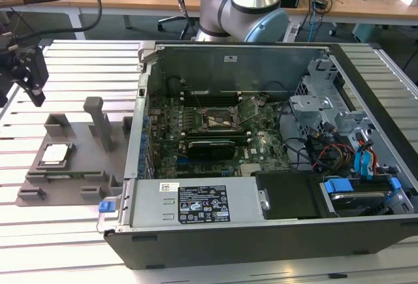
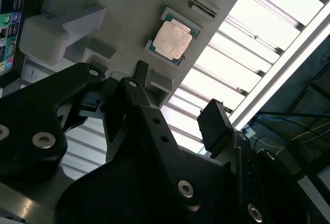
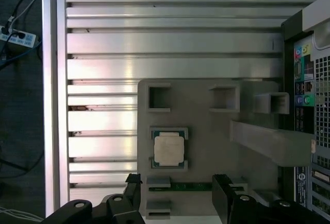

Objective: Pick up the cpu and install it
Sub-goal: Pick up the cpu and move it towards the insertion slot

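Note:
The cpu, a small square chip with a pale silver top, lies flat in a recess of a grey fixture plate at the exterior view's left. It also shows in both wrist views. My black gripper hangs in the air above the slatted table, up and behind the cpu and apart from it. In both wrist views the gripper is open, with nothing between its fingers. The dark socket frame sits on the motherboard inside the open computer case.
The open computer case lies on its side right of the fixture plate, with cables, drive cages and a black card inside. Grey upright posts rise from the fixture plate. The arm's base stands behind the case. Desks and cables line the back.

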Available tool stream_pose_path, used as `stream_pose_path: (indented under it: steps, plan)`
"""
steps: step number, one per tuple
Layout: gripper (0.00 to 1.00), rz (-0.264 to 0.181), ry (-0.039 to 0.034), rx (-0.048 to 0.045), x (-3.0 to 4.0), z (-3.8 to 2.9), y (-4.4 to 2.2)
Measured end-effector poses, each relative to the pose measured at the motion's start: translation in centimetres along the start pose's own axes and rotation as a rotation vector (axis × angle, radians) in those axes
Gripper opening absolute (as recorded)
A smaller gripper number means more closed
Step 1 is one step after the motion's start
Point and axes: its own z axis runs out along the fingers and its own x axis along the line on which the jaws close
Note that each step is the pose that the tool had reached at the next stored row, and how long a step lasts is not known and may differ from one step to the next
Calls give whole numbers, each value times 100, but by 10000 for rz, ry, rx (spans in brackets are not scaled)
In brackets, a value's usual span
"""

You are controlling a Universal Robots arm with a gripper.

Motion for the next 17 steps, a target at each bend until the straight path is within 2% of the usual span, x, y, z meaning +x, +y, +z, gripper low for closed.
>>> stream_pose_path:
  steps: [17]
  plan:
    - [66, 0, 1, 0, 3, 107, 0]
